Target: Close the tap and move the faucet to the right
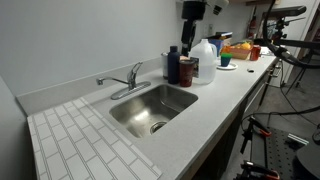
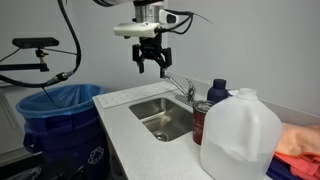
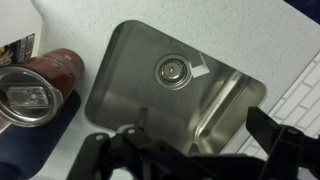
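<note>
The faucet is a slim chrome spout that juts from the mixer base behind the steel sink and points along its back edge. The tap, a short chrome lever, tops that base. Both also show in an exterior view, the faucet beside the tap. My gripper hangs open and empty in the air above the sink's back edge, apart from both. In the wrist view its dark fingers frame the basin. The tap is hidden there.
A white jug, a dark bottle and a red-brown can stand beside the sink. A tiled drainboard lies on its other side. A blue-lined bin stands beside the counter's front edge.
</note>
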